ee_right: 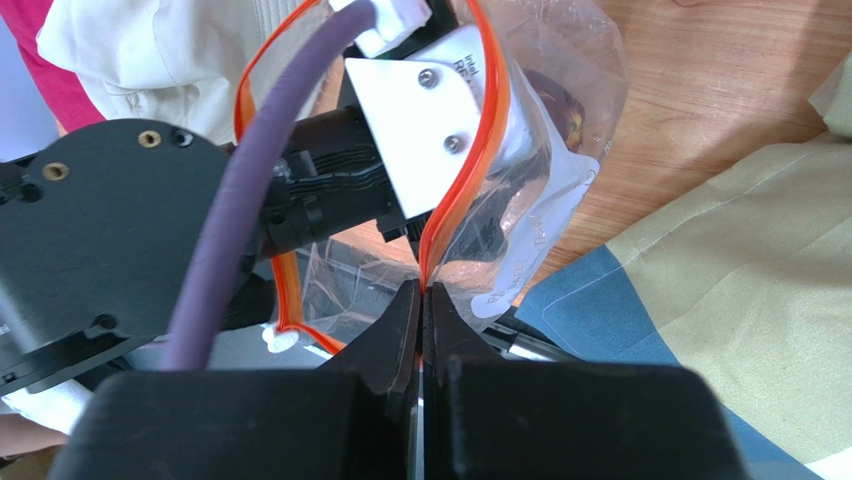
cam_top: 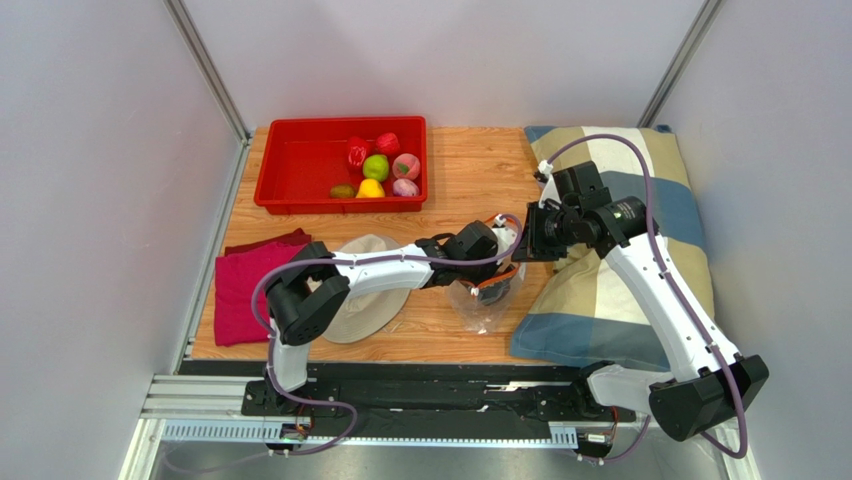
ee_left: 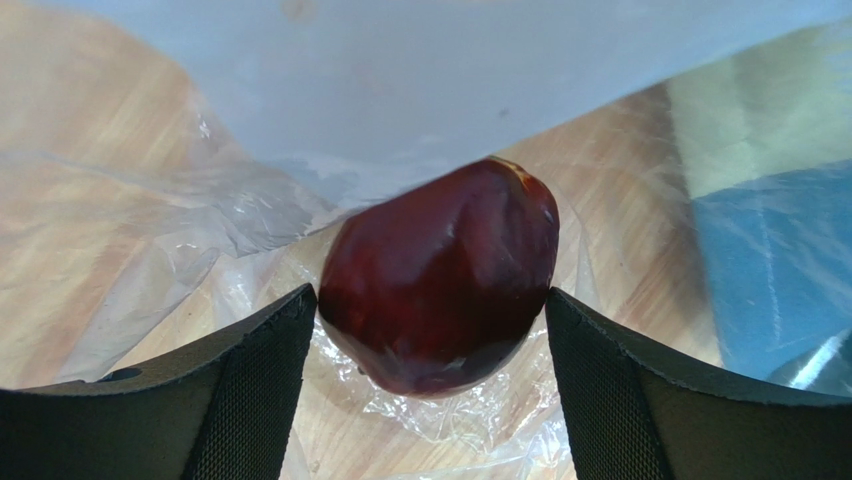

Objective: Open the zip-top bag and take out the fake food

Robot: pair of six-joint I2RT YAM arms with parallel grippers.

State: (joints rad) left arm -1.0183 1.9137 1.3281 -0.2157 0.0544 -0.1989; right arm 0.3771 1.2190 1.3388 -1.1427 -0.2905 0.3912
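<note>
The wooden worktop [cam_top: 470,170] fills the middle of the top view. A checked pillow [cam_top: 560,330] lies along its right side. In the upper left sits a red bin [cam_top: 300,160], and most of the fake food [cam_top: 376,167] is clustered in its right half: red, green, yellow, pink and brownish pieces. A pink cloth [cam_top: 235,290] lies at the left edge, with a pale hat [cam_top: 370,315] just beside it, partly under my left arm.

The bag [cam_top: 487,305] is at centre frame, between the hat and the pillow, resting on the worktop with its mouth raised. In the right wrist view my right tool [ee_right: 421,290] is clamped tight on the bag's orange zipper strip [ee_right: 490,120] at the bottom centre of that frame. The strip loops up around my left wrist, which reaches in through the mouth.

My left tool [ee_left: 430,295] is inside the bag with its jaws spread wide. One dark maroon fruit [ee_left: 450,250] sits between them on the crinkled plastic, at the centre of the left wrist view. The pads [ee_left: 270,380] stand right at the fruit's sides. I cannot tell whether they touch it.
</note>
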